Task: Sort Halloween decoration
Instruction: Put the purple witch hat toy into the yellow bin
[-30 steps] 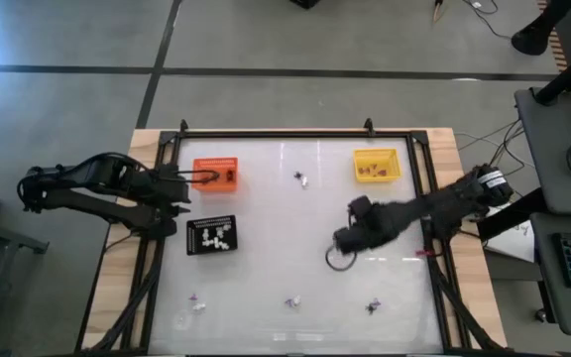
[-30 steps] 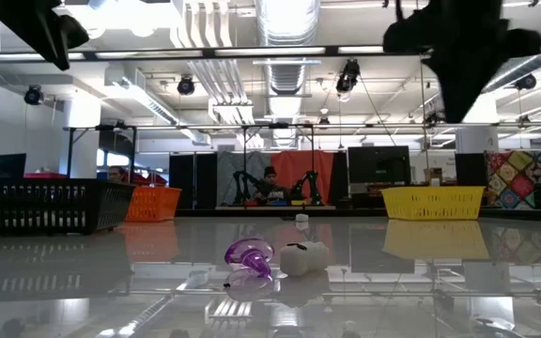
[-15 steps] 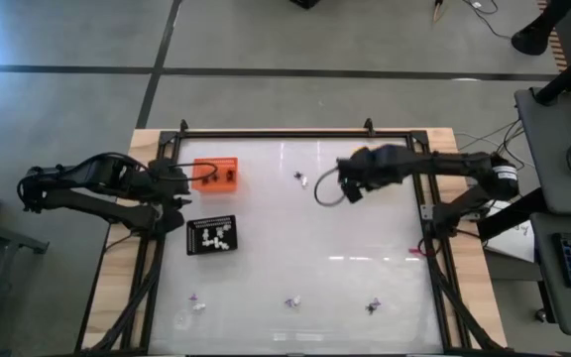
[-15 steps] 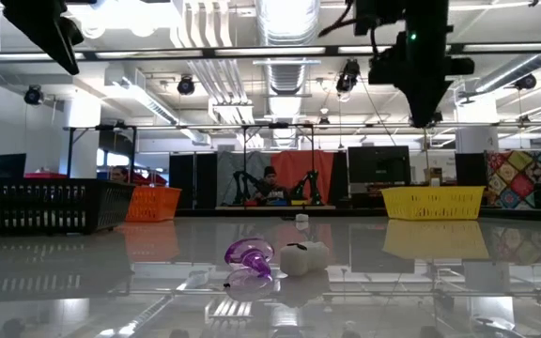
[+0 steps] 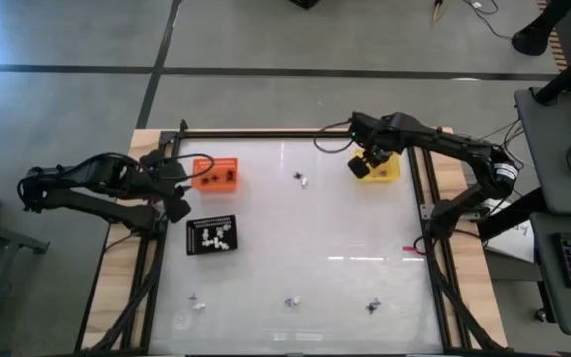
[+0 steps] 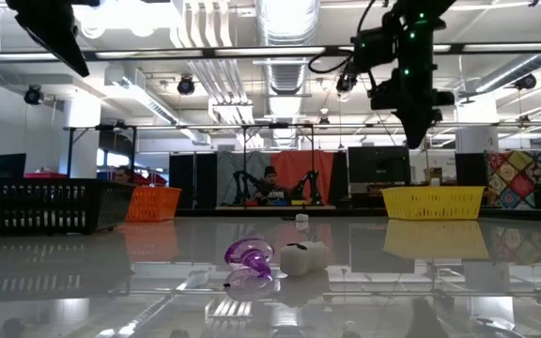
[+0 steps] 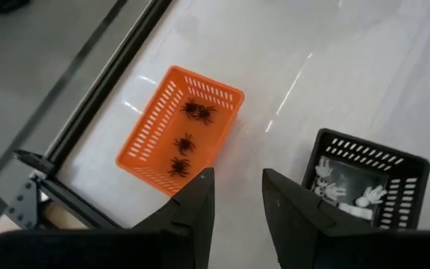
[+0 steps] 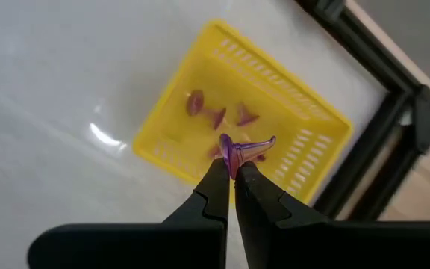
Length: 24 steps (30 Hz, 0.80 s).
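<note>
High view, left to right. Left gripper (image 5: 173, 183) hangs at the table's left edge, between the orange tray (image 5: 216, 174) and the black tray (image 5: 212, 235), fingers parted and holding nothing. Orange tray holds black spiders (image 7: 186, 142); black tray holds white pieces (image 7: 342, 191). Loose trinkets (image 5: 291, 301) lie along the near edge of the table (image 5: 315, 248), with another small pair (image 5: 301, 178) between the orange and yellow trays. Right gripper (image 8: 234, 161) is above the yellow tray (image 5: 390, 169), fingers pinched on a purple trinket (image 8: 246, 149). More purple pieces (image 8: 216, 112) lie inside that tray.
</note>
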### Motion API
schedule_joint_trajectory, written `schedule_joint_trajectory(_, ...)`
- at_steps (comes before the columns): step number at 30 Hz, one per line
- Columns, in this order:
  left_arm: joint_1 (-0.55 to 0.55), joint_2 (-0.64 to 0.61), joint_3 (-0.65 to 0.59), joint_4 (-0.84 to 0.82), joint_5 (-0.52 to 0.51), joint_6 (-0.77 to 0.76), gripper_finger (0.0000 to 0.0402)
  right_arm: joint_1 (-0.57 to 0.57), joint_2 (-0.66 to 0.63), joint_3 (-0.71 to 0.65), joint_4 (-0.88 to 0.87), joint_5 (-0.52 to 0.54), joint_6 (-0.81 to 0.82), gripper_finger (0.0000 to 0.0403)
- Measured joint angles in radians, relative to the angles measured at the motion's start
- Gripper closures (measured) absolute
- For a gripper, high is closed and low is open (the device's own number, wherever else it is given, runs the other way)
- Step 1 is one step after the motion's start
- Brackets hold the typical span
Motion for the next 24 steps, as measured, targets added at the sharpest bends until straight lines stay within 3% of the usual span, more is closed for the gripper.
schedule_joint_trajectory(14, 0.0, 0.053, 0.0, 0.0, 0.002, -0.13, 0.0306, -0.15, 0.0, -0.152, 0.106, -0.196, -0.218, 0.0394)
schedule_joint_trajectory(24, 0.0, 0.084, 0.0, 0.0, 0.002, -0.153, 0.0306, -0.209, 0.0, -0.251, 0.238, -0.208, -0.244, 0.0394)
